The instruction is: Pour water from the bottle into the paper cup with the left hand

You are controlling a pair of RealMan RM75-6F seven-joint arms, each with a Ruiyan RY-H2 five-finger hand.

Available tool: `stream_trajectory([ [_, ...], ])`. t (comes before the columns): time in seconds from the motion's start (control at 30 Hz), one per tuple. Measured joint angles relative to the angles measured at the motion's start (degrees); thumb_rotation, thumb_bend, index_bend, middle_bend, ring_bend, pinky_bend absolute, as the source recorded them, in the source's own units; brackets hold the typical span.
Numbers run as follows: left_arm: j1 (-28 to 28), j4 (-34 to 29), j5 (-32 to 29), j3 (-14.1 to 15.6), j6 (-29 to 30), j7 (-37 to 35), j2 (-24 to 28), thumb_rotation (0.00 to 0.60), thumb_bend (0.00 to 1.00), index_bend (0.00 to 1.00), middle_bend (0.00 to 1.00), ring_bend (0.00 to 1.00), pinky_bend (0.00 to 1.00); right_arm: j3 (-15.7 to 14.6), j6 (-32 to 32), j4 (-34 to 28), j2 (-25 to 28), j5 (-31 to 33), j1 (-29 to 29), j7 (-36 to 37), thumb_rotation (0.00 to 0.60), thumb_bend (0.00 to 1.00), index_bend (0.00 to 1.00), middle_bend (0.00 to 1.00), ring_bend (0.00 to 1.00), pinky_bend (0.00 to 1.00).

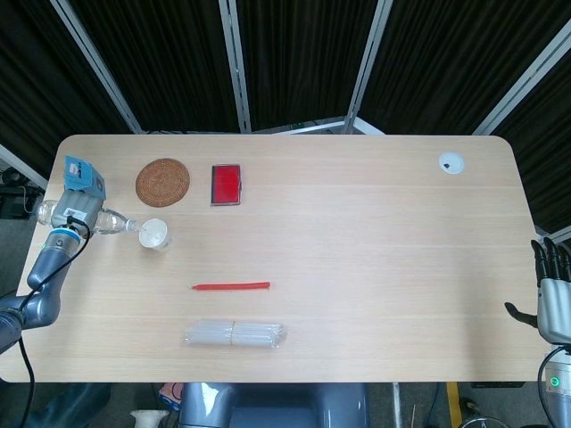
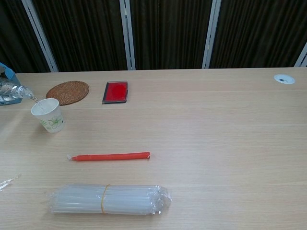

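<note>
At the left edge of the frame, the left hand (image 1: 73,211) grips the bottle (image 1: 105,222), long axis nearly horizontal, mouth just over the paper cup (image 1: 155,235) rim to its right. Right hand (image 1: 553,299) fingers hang spread, well apart.

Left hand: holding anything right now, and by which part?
The left hand holds the water bottle around its body, the neck tipped toward the paper cup. The right hand holds nothing.

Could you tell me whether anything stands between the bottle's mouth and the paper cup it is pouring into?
Nothing visible does. The bottle, held tilted by the left hand, has its mouth just above the rim of the paper cup, with only a thin stream of water between them.
</note>
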Motion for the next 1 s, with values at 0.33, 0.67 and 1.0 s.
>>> stream_trajectory([
  [0.33,-0.2,-0.1,-0.7,0.2,0.6,1.5,-0.1,0.6,0.48,0.62,0.45,0.31,0.34,0.0,0.0,0.1,-0.1,0.1,0.0,-0.1,0.6,0.0,0.0,0.0,0.0,0.0],
  [0.67,-0.2,-0.2,-1.2,0.0,0.7,1.5,-0.3,0.6,0.48,0.62,0.45,0.31,0.34,0.0,-0.2,0.2,-0.1,0.3,0.1,0.0,0.6,0.0,0.0,0.0,0.0,0.0],
  [1.0,0.4,-0.2,-0.4,-1.3,-0.9,-3.6,-0.1,0.6,0.48,0.63,0.45,0.31,0.34,0.0,-0.3,0.3,-0.3,0.4,0.1,-0.4,0.6,0.0,0.0,0.0,0.0,0.0],
])
